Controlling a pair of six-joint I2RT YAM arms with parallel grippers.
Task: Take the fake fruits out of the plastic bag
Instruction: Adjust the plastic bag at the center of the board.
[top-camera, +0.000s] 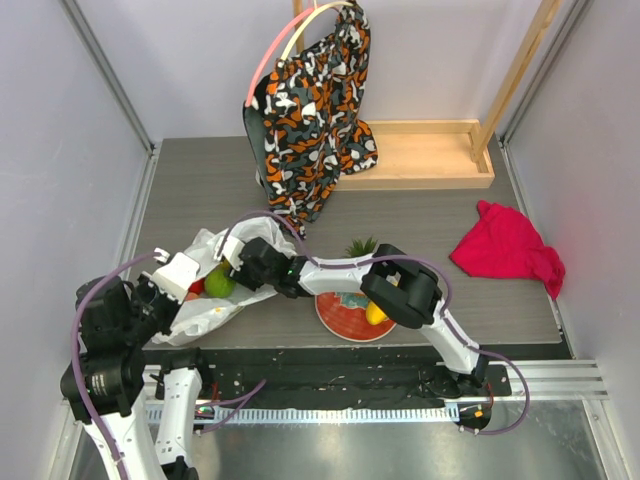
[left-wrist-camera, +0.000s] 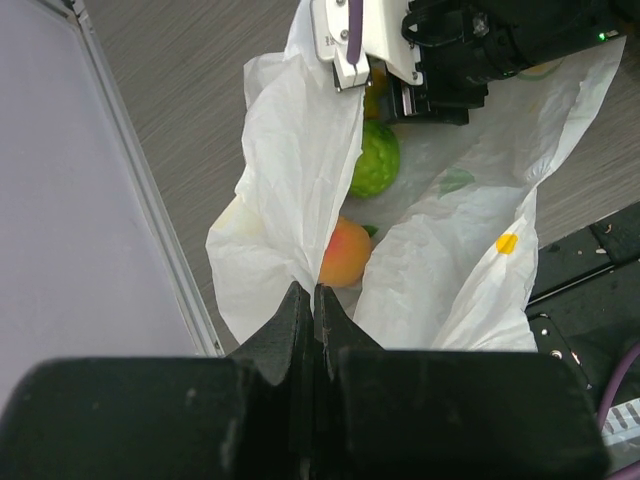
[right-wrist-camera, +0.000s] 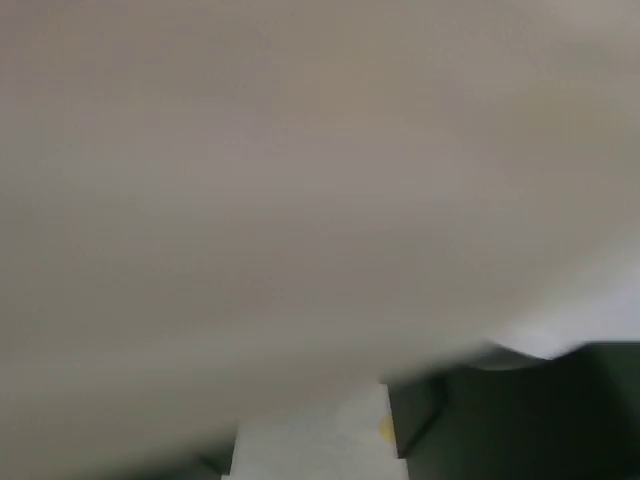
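Left gripper (left-wrist-camera: 313, 293): jaws fully closed, pinching the near edge of the large thin translucent white plastic bag (left-wrist-camera: 290, 170). It holds that edge up, so the bag mouth gapes open.

Right gripper (top-camera: 238, 267): reaches into the open mouth from the side of the bag opposite the left gripper. Its fingertips are hidden by plastic and by its own body, and it is about half open and closing, but I can't tell whether it holds anything. The right wrist view is a whitish blur with a dark corner, no use.

Fruit inside the bag:
- glossy green round lime (left-wrist-camera: 375, 160), in the middle of the bag, just beside the right gripper's tip
- peach-orange round fruit (left-wrist-camera: 345, 252), deeper in the fold, nearer the left gripper's pinch point
- a small red piece (top-camera: 196, 287) shows at the bag's left part in the top view
- a sliver of something orange-yellow sits right behind the right gripper's white housing, too hidden to identify

Fruit outside the bag, to its right in the top view:
- yellow fruit (top-camera: 376, 313) lying on the round red-and-teal plate (top-camera: 340, 318)
- green spiky pineapple crown (top-camera: 360, 246) just past the plate, body hidden by the right arm

The bag lies on the grey wood-grain table (top-camera: 420, 215). The orange-black-white patterned cloth bag (top-camera: 312, 120) hangs well beyond it. The crumpled red cloth (top-camera: 505, 250) is far to its right.
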